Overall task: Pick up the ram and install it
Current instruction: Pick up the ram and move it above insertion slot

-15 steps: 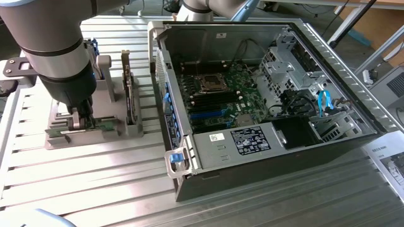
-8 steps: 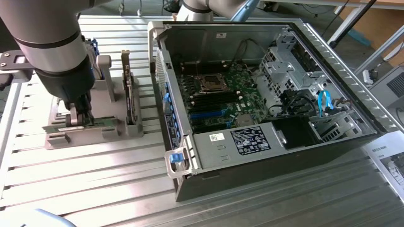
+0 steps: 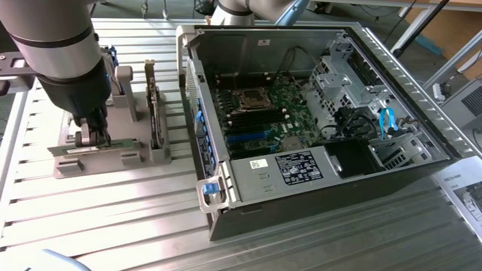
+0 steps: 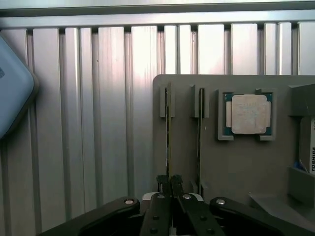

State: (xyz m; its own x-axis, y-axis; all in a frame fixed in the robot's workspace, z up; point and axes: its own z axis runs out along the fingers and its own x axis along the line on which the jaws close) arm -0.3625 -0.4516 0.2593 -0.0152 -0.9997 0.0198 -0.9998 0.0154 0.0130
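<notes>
Slotted aluminium tabletop [image 3: 98, 203] is carrying a grey holder [image 3: 113, 161] at the exterior view's left and an open computer case [image 3: 316, 186] at its centre. The gripper [image 3: 90, 138] is reaching down over the holder, its jaws drawn narrow and pinching the ram [image 4: 168, 132], which is held on edge just above its slot near a processor chip [image 4: 247, 114].

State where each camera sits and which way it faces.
Exterior view: set high, looking down on the slatted table, open computer case and parts holder; the arm and claw show.
Wrist view: on the wrist, looking down along the claw at the parts holder and a processor.
Shared: the claw, the ram it grips, the parts holder, the table.
</notes>
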